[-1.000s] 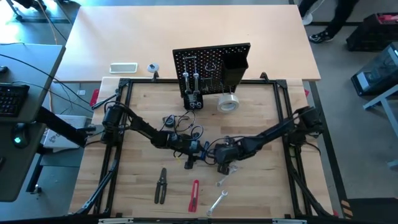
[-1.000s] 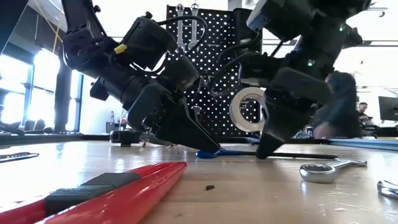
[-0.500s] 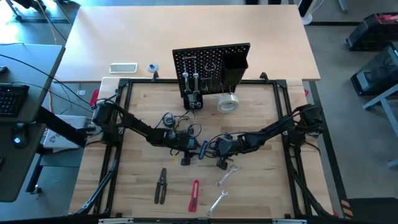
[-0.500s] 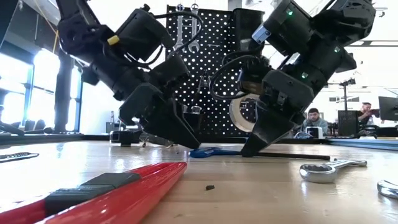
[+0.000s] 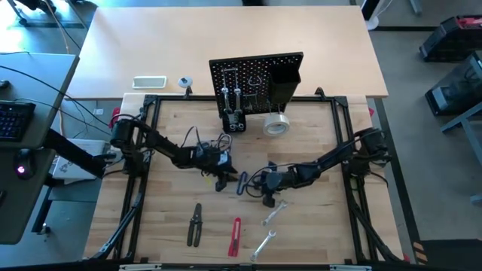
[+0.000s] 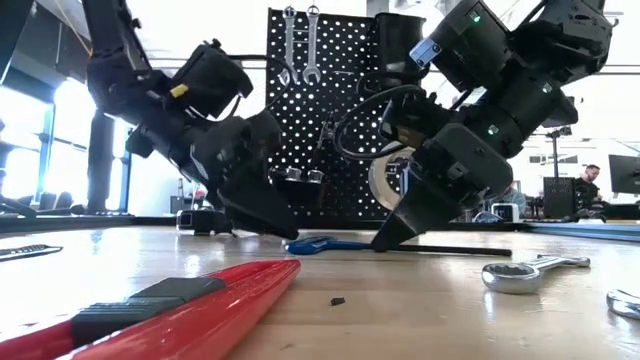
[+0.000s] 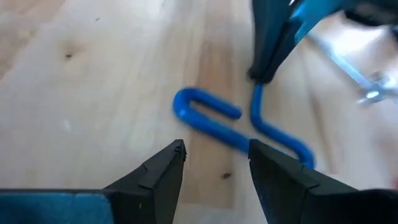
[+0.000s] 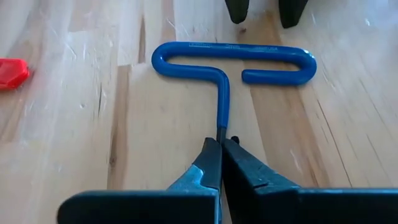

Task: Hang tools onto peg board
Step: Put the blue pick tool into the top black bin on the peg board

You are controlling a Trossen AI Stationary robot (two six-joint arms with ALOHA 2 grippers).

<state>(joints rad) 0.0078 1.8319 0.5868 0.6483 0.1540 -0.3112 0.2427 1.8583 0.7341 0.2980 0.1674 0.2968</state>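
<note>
Pick-up step, centre of the high view — right gripper (image 8: 221,144) clamped on the blue-handled tool's (image 8: 233,59) shaft. Left gripper (image 7: 214,163) hovers beside it, fingers apart. Next, probably: lift toward the peg board (image 5: 256,79) — keeping the loop level.

Work surface: light wood-plank table (image 5: 301,233) inside a black metal frame (image 5: 348,150). Behind it, upper centre of the high view, stands a pale tan table (image 5: 151,45). Grey floor (image 5: 422,98) fills the right side. A dark desk with a keyboard (image 5: 13,120) sits at left. Low view: bright windows (image 6: 70,130) at left; a seated person (image 6: 592,190) at far right.
</note>
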